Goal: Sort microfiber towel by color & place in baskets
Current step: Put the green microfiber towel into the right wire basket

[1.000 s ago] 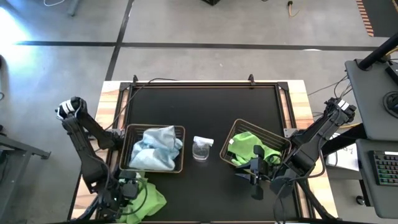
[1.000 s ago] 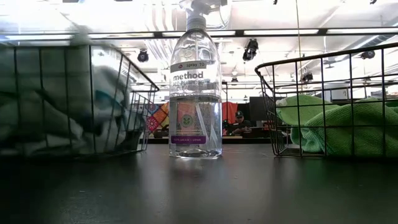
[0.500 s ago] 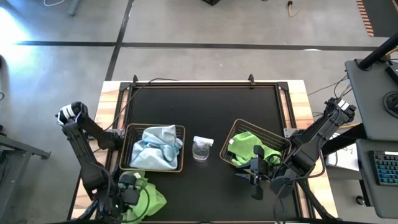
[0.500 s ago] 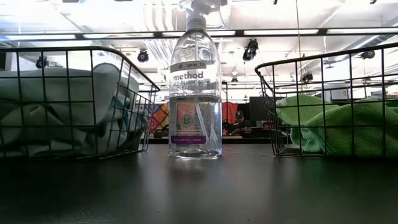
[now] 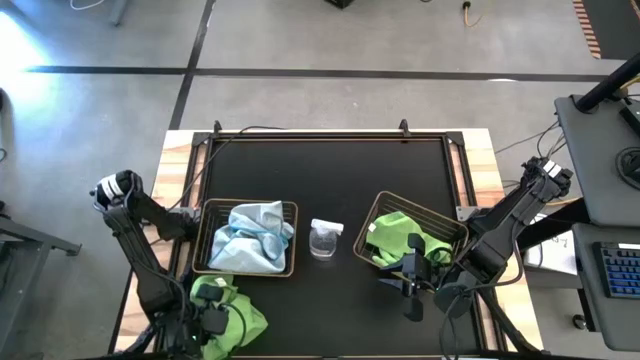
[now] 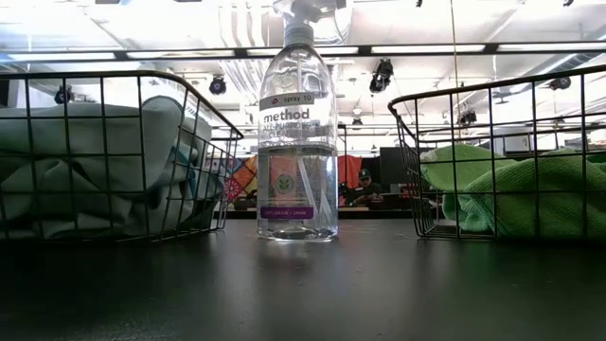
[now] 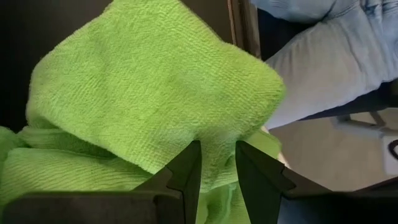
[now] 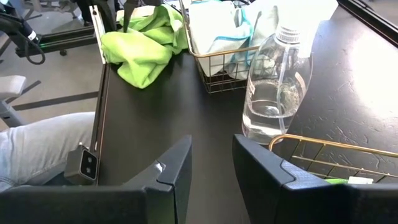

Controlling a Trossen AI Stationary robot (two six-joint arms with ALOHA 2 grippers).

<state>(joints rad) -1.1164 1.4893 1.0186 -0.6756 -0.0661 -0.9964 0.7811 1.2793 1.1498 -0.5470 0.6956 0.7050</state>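
Note:
A loose lime green microfiber towel (image 5: 240, 318) (image 7: 155, 93) lies bunched at the table's near left corner. My left gripper (image 5: 213, 320) (image 7: 217, 163) points down at it, its fingers a narrow gap apart at a raised fold. Pale blue towels (image 5: 248, 238) fill the left basket (image 5: 290, 240) (image 6: 114, 152). Green towels (image 5: 400, 235) lie in the right basket (image 5: 455, 232) (image 6: 502, 161). My right gripper (image 5: 410, 285) (image 8: 211, 165) hangs open over the table by the right basket's near side, with nothing between its fingers. My left gripper comes from above with its fingertips (image 7: 189, 168) on either side of a raised fold (image 7: 217, 146) of the green towel. I cannot tell whether they touch the cloth. The towel lies on the table.
A clear spray bottle (image 5: 325, 238) (image 6: 297, 133) stands upright between the two baskets. A person's leg in jeans (image 7: 323, 56) is just beyond the table's near left edge. Bare black tabletop (image 5: 330, 170) stretches behind the baskets.
My left gripper has moved a little toward the table's near edge and down, over the loose green towel. The pale blue towel in the left basket has settled lower and come to rest.

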